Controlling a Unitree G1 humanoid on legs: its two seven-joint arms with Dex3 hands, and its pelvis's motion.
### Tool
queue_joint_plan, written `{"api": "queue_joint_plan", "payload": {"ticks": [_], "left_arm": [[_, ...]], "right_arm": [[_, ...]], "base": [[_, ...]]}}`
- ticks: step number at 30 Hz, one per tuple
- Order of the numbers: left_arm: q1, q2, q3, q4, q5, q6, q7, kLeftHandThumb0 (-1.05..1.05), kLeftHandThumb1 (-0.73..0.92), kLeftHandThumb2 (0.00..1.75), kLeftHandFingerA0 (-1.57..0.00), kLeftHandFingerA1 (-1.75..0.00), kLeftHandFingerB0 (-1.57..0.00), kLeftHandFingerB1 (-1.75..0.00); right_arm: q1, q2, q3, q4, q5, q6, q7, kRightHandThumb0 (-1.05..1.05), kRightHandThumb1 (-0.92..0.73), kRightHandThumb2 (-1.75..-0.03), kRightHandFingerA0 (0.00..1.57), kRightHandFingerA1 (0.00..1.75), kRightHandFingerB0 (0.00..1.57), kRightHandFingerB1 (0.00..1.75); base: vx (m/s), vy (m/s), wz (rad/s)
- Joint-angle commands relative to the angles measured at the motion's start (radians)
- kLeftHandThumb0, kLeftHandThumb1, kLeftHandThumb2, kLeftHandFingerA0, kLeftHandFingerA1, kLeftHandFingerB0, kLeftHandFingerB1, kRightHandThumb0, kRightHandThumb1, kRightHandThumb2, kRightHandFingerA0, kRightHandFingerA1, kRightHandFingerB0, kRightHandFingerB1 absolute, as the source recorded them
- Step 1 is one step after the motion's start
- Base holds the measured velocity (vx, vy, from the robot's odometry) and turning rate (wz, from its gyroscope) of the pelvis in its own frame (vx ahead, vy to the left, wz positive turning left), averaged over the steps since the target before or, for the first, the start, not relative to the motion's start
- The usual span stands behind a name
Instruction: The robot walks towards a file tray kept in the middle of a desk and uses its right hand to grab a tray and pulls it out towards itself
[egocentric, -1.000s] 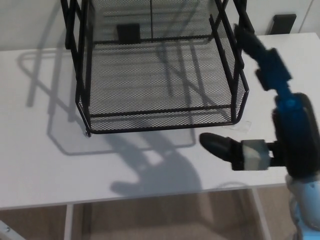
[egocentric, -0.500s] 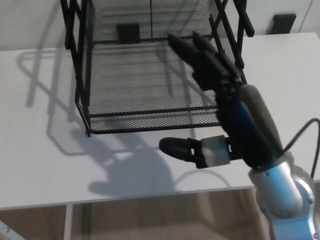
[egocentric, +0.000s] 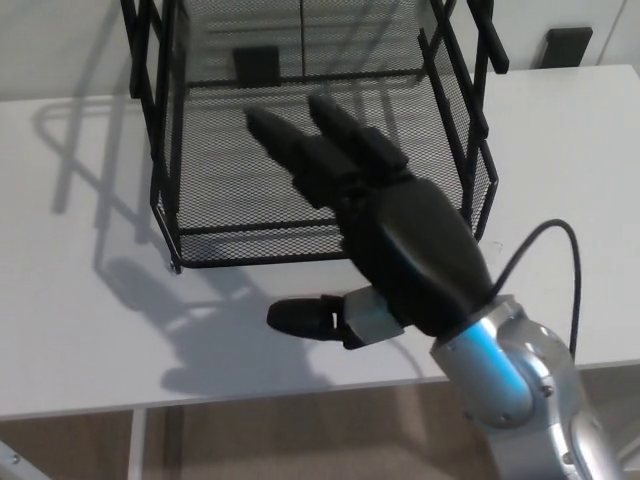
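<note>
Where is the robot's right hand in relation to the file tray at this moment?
In the head view, the right robot hand reaches in from the lower right, open, its two fingers over the mesh file tray and its thumb over the white desk before it.

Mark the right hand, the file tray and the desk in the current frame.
right hand (egocentric: 400, 240), head view, on the back of the palm.
file tray (egocentric: 300, 258), head view, on the front rim of the bottom tray.
desk (egocentric: 70, 300), head view, on bare white top, left of the tray.
</note>
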Motion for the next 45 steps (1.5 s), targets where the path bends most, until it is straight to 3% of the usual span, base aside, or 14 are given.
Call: {"api": "queue_joint_plan", "payload": {"ticks": [1,4,11,17,26,40,42,43,44,45], "left_arm": [[-0.006,0.025,-0.003,-0.01,0.024,-0.038,-0.007,-0.25,0.6,0.58,-0.52,-0.42,-0.48,-0.4],[-0.012,0.024,-0.002,0.009,0.017,-0.056,-0.021,-0.27,0.6,0.58,-0.46,-0.4,-0.46,-0.4],[-0.002,0.024,-0.002,-0.014,0.017,-0.044,-0.017,-0.26,0.6,0.58,-0.53,-0.42,-0.49,-0.41],[-0.011,0.032,-0.012,0.001,0.034,-0.066,-0.019,-0.28,0.6,0.58,-0.48,-0.41,-0.47,-0.4],[-0.01,0.027,-0.011,0.001,0.035,-0.06,-0.007,-0.28,0.59,0.58,-0.51,-0.41,-0.5,-0.4],[-0.006,0.036,-0.017,0.0,0.044,-0.076,-0.015,-0.29,0.59,0.57,-0.52,-0.41,-0.49,-0.4],[-0.002,0.036,-0.019,-0.005,0.045,-0.081,-0.014,-0.29,0.59,0.57,-0.53,-0.41,-0.5,-0.4],[-0.002,0.038,-0.019,-0.001,0.047,-0.085,-0.014,-0.29,0.59,0.57,-0.54,-0.42,-0.5,-0.4],[-0.008,0.039,-0.018,0.012,0.047,-0.09,-0.016,-0.29,0.59,0.57,-0.55,-0.43,-0.49,-0.4],[-0.011,0.041,-0.019,0.023,0.048,-0.097,-0.018,-0.29,0.59,0.57,-0.53,-0.42,-0.49,-0.4]], "right_arm": [[-0.171,-0.192,0.277,0.17,-0.86,0.257,0.012,-0.85,-0.5,-0.84,0.0,0.0,0.0,0.05],[-0.18,-0.209,0.278,0.164,-0.873,0.267,0.027,-0.84,-0.48,-0.86,0.0,0.01,0.0,0.03],[-0.199,-0.234,0.283,0.184,-0.882,0.311,0.021,-0.86,-0.47,-0.9,0.0,0.01,0.0,0.02],[-0.209,-0.24,0.277,0.195,-0.867,0.343,0.026,-0.86,-0.49,-0.86,0.0,0.0,0.0,0.04],[-0.198,-0.227,0.294,0.206,-0.837,0.38,0.026,-0.87,-0.46,-0.91,0.0,0.0,0.0,0.08],[-0.178,-0.182,0.287,0.23,-0.757,0.436,0.053,-0.8,-0.46,-0.85,0.0,0.0,0.0,0.11],[-0.181,-0.182,0.284,0.253,-0.746,0.444,0.03,-0.7,-0.37,-0.84,0.0,0.14,0.0,0.23],[-0.182,-0.181,0.282,0.261,-0.741,0.448,0.023,-0.83,-0.52,-0.56,0.0,0.23,0.0,0.26],[-0.186,-0.181,0.281,0.268,-0.742,0.453,0.028,-0.7,-0.38,-0.86,0.0,0.15,0.0,0.23],[-0.188,-0.18,0.274,0.267,-0.729,0.453,0.03,-0.84,-0.53,-0.57,0.0,0.26,0.0,0.28]], "base": [[0.0,0.0,0.0],[0.0,0.0,0.0],[0.0,0.0,0.0],[0.0,0.0,0.0],[0.0,0.0,0.0],[0.0,0.0,0.0],[0.0,0.0,0.0],[0.0,0.0,0.0],[0.0,0.0,0.0],[0.0,0.0,0.0]]}}
